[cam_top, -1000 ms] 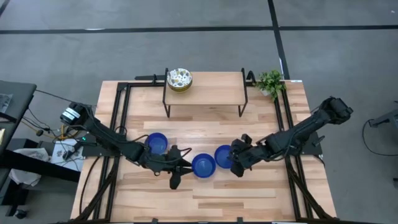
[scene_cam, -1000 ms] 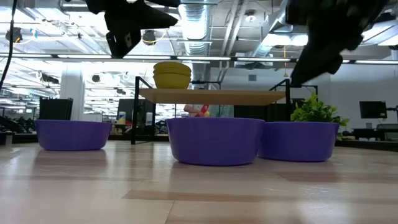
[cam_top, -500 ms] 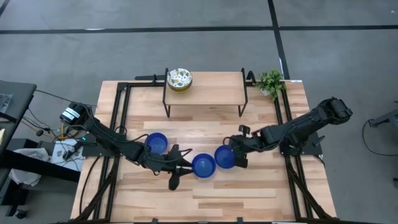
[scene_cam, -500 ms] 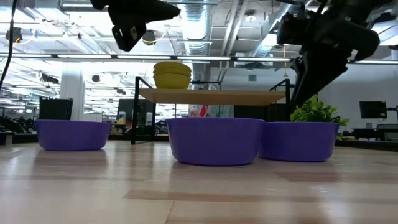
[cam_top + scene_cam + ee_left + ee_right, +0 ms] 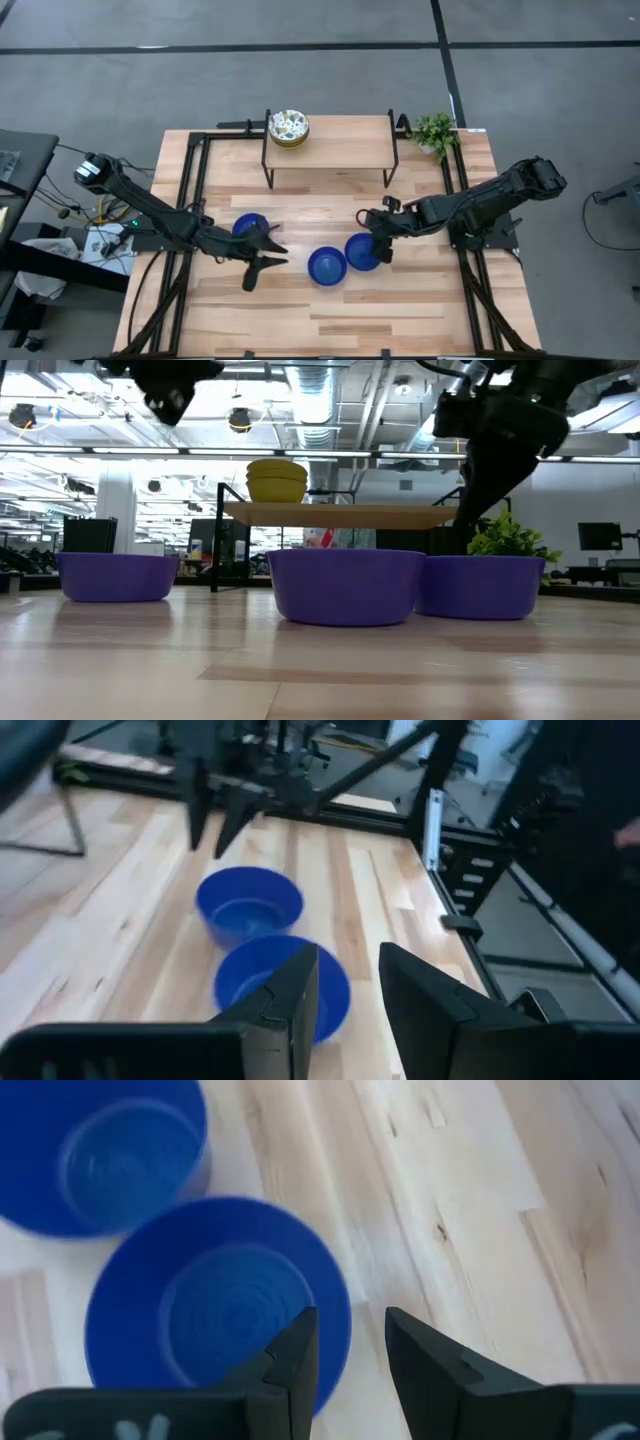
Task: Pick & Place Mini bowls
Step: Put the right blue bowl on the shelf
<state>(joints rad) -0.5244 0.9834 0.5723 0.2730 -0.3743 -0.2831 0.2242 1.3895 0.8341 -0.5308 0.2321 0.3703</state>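
Presently: three glossy blue round mini bowls on wooden table.
Left tool and right tool hovering above, slightly parted, gripping nothing; floral bowls stacked on small shelf.

**Bowls across the middle, shelf behind**

Three bowls sit on the table: one at left, one in the middle, one just right of it, close together. Behind them stands a small shelf with stacked bowls on its left end. A plant sits at the table's rear right corner.
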